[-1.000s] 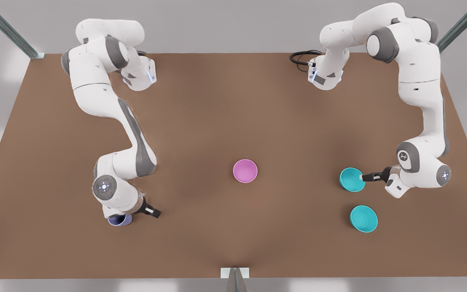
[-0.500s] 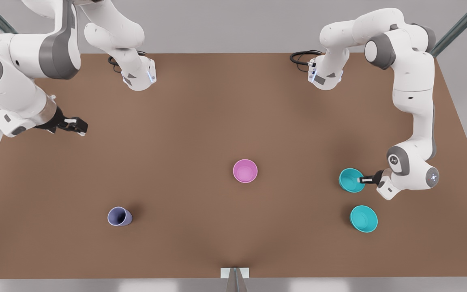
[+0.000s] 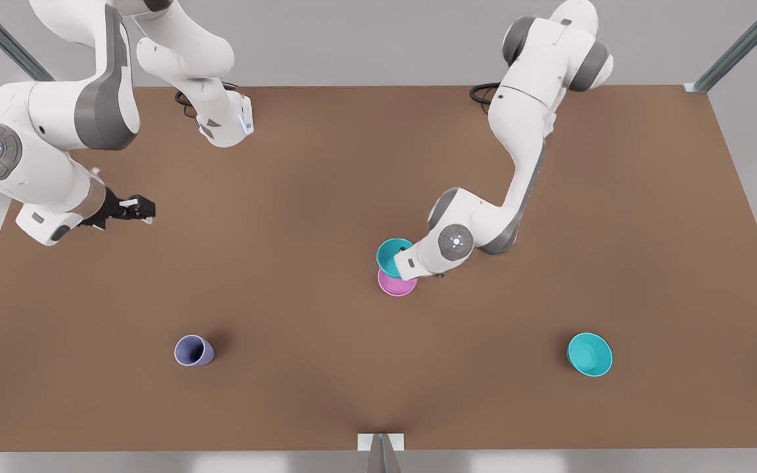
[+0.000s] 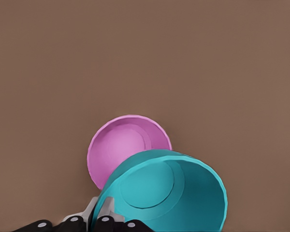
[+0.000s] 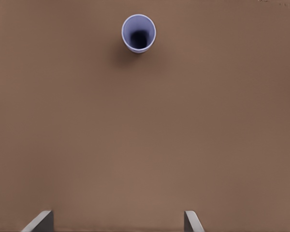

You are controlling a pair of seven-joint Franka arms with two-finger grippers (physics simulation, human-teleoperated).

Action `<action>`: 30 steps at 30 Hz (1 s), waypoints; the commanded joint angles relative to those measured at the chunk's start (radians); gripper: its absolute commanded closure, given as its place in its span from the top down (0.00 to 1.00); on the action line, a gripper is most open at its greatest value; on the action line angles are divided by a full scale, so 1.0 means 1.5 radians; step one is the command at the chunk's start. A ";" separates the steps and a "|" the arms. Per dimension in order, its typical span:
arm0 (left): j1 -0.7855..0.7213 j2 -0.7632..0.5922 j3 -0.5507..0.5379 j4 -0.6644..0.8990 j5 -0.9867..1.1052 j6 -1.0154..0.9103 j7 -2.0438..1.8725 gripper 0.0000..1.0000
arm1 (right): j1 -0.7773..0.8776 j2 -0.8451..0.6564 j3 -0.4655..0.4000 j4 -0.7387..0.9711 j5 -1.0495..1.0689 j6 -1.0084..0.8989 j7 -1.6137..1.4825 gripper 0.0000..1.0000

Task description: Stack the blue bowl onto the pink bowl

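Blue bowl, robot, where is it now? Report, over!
Left pincer shut on blue bowl, held above pink bowl, not down yet. Right pincer open, waiting aside. Nothing in the way.

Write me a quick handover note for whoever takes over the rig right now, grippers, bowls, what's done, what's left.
Left gripper: shut on the blue bowl, gripping its rim and holding it over the pink bowl, offset rather than centred.
Right gripper: waits above the table at the front view's left, fingers open, holding nothing.
Second teal bowl and lavender cup sit apart, untouched.
Done: blue bowl picked up and brought to the pink one.
Left: centre it, lower it in, release.
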 commanded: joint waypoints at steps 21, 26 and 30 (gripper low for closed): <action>0.032 0.048 -0.002 0.016 -0.004 -0.008 -0.445 0.21 | -0.005 0.027 -0.001 0.006 0.020 0.020 -0.104 1.00; 0.036 0.054 -0.012 0.016 -0.006 -0.011 -0.444 0.71 | -0.009 0.031 -0.002 0.007 0.025 0.021 -0.104 1.00; 0.072 -0.029 -0.005 0.029 0.033 -0.155 -0.444 1.00 | -0.010 0.033 -0.002 0.008 0.026 0.022 -0.104 1.00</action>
